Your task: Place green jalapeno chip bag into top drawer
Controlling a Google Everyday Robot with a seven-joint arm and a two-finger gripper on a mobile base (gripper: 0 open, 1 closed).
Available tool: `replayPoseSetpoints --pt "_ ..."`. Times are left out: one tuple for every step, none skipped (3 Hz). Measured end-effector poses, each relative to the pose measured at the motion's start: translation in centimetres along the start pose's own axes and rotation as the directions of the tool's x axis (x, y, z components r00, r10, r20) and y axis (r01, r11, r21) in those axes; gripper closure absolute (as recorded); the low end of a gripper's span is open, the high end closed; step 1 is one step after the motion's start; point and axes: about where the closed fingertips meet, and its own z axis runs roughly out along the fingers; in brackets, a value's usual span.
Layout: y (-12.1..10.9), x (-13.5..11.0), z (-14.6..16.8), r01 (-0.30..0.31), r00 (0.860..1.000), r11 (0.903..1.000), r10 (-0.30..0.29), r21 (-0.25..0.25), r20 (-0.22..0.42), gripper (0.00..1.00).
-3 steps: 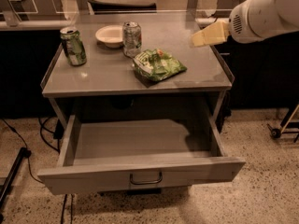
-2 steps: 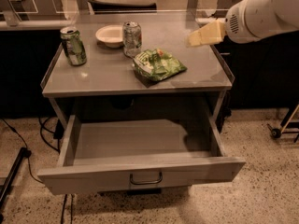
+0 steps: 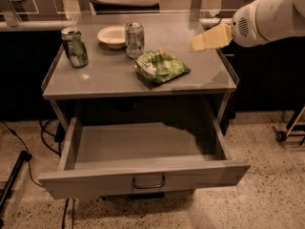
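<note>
The green jalapeno chip bag (image 3: 161, 67) lies crinkled on the grey table top (image 3: 105, 75), near its front edge, right of centre. My gripper (image 3: 197, 43), cream-coloured on a white arm, hovers above the right side of the table top, to the right of the bag and a little behind it, apart from it. The top drawer (image 3: 143, 175) below the table top is pulled out wide, and its inside shows nothing in it. Its small dark handle (image 3: 148, 183) is at the centre of the front panel.
A green soda can (image 3: 75, 47) stands at the left of the table top. A silver can (image 3: 134, 39) and a white bowl (image 3: 112, 36) stand behind the bag. Cables (image 3: 19, 142) and a dark stand leg lie on the floor at left, and a wheeled base (image 3: 286, 130) is at right.
My gripper has moved slightly left toward the chip bag. The bag, cans, bowl and drawer have not moved.
</note>
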Motion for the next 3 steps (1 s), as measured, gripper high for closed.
replayPoseSetpoints --pt "2.7 0.1 0.0 0.045 0.999 0.9895 -0.043 -0.137 0.019 0.00" --pt "6.4 0.2 -0.2 0.103 0.994 0.9632 -0.094 -0.248 0.048 0.00" --pt "9.6 0.2 0.1 0.150 0.988 0.9412 -0.133 -0.303 0.078 0.00"
